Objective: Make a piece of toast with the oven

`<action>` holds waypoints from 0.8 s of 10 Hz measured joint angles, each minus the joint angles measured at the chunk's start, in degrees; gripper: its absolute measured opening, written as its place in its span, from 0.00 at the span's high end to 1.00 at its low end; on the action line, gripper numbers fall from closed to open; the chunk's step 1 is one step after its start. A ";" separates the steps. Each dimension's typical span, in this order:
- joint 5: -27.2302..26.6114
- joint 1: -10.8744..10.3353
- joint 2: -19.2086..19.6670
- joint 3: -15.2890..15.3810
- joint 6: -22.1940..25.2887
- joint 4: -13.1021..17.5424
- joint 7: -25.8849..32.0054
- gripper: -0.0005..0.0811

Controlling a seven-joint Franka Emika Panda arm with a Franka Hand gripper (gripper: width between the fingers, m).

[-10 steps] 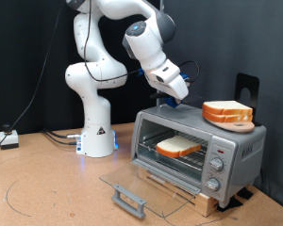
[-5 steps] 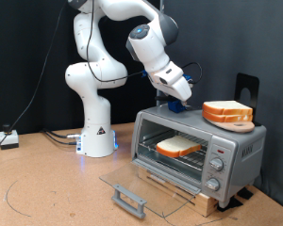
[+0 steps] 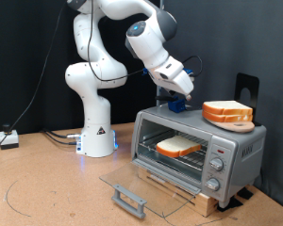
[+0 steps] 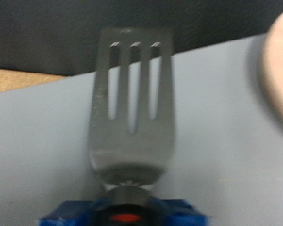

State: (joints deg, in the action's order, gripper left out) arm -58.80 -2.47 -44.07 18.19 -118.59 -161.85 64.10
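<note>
The oven (image 3: 234, 149) stands at the exterior view's right with its glass door (image 3: 141, 181) folded down flat. The piece of toast (image 3: 179, 146) lies on the wire rack inside. My gripper (image 3: 180, 100) hangs just above the oven's top, near its left end, and is open by the blue handle (image 4: 118, 209) of a grey slotted spatula (image 4: 132, 104). In the wrist view the spatula blade lies over the oven's grey top (image 4: 226, 151). A thicker pile of slices (image 3: 226, 112) rests on top of the oven, to the right of the gripper, and the blurred edge of the round board under it shows in the wrist view (image 4: 279, 66).
The door's grey bar handle (image 3: 128, 200) juts towards the exterior view's bottom. Two knobs (image 3: 216, 165) sit on the oven's right panel. The arm's white base (image 3: 96, 132) stands left of the oven. Cables (image 3: 9, 139) lie at far left on the brown table.
My gripper has shifted slightly to the right and up over the oven's top. The toast, the pile and the door have not moved.
</note>
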 joint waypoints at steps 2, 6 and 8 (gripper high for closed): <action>0.18 0.17 -3.43 -1.68 0.48 0.08 0.08 0.01; 3.25 2.57 -1.84 -5.79 3.03 1.56 0.64 0.01; 3.76 5.60 -0.95 -8.58 2.34 2.03 0.75 0.01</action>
State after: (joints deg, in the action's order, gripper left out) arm -55.04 3.14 -45.02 9.61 -116.25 -159.81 64.86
